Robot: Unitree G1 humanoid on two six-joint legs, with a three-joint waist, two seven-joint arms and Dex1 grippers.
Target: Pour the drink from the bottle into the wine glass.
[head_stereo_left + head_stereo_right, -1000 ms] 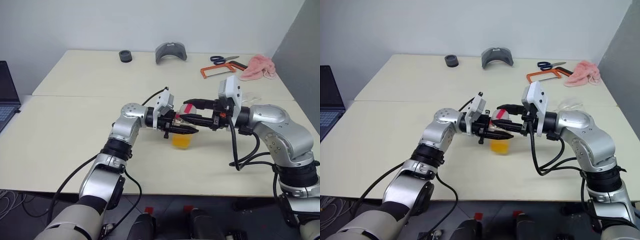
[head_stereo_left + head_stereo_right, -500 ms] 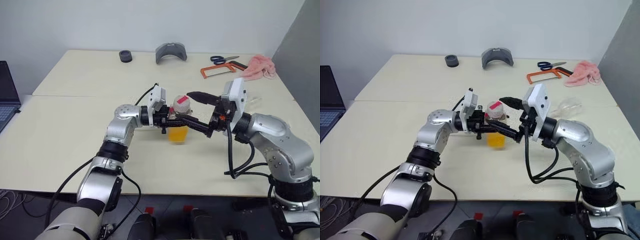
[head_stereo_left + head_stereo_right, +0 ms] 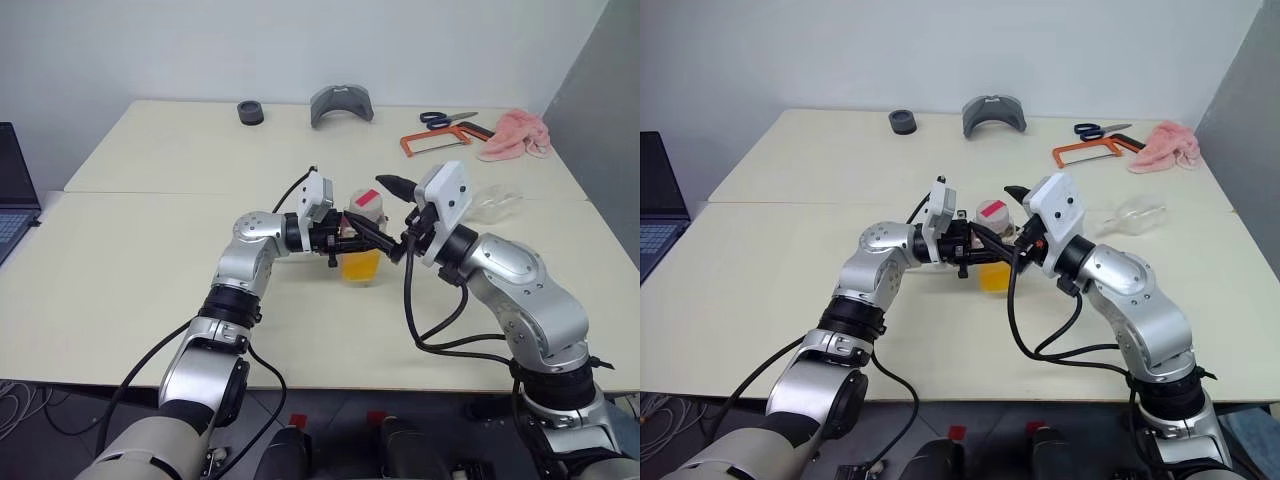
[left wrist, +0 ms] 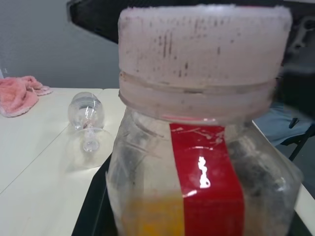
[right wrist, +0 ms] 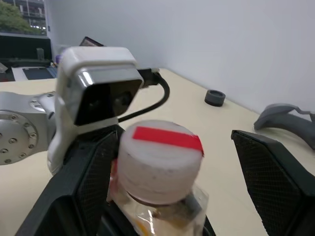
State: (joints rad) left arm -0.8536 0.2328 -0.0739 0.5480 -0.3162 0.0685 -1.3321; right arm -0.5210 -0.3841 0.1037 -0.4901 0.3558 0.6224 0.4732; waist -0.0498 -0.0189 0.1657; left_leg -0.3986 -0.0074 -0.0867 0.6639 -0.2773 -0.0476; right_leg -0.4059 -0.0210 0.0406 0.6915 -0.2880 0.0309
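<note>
Since a second ago, the right gripper [image 3: 385, 213] spreads its jaws wide and swings in from the side to straddle the bottle [image 3: 361, 238] cap.

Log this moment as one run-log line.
left end effector: shut on bottle | right end effector: open around cap | wine glass: lying on table | pour: not started

The left pincer [image 3: 345, 240] points level toward the robot's right, its fingers clamped on the bottle [image 3: 362, 240] just under the cap. The right pincer [image 5: 172, 167] comes from the opposite side, fingers [image 5: 266, 182] spread wide to either side of the bottle's cap, not touching it.
</note>
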